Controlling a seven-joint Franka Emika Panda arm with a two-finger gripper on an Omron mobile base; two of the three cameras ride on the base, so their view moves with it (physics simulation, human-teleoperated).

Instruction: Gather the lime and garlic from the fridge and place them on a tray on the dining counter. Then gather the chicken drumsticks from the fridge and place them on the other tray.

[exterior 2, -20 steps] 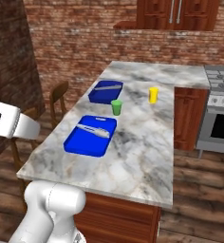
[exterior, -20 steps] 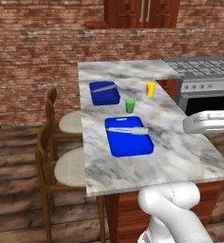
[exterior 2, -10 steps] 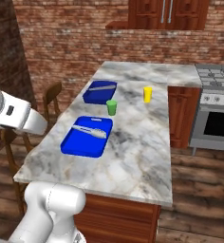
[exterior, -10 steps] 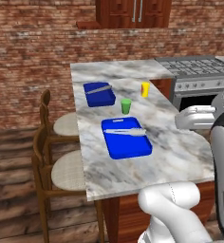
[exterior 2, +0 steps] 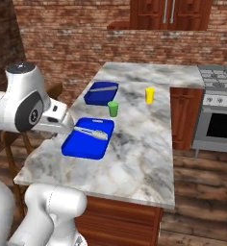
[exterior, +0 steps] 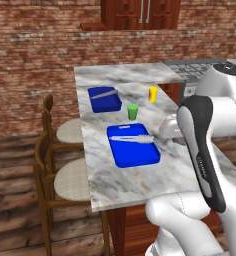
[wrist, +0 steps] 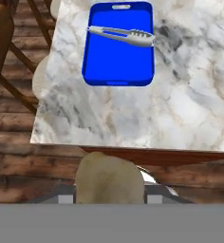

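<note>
**Garlic in the pincer, tray straight ahead**

A wooden chair [wrist: 0,42] sat off to the pincer's left. The pincer [wrist: 110,192] was roughly half closed around a pale garlic bulb [wrist: 109,173], just short of the table [wrist: 180,109] edge. Ahead of it lay a blue tray [wrist: 118,66] with silver tongs [wrist: 123,35] across it. Beyond that stood a green cup [exterior: 133,111], with a yellow cup [exterior: 153,94] further right.

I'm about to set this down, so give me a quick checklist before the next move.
1. Pale cream garlic bulb held in the gripper: ok.
2. Near blue rectangular tray ahead: ok.
3. Bare room on the tray: ok, the silver tongs lie across its far end.
4. Gripper aimed at the tray: not ok, it points short of the marble dining counter edge.
5. Light green cup apart from the tray: ok.
</note>
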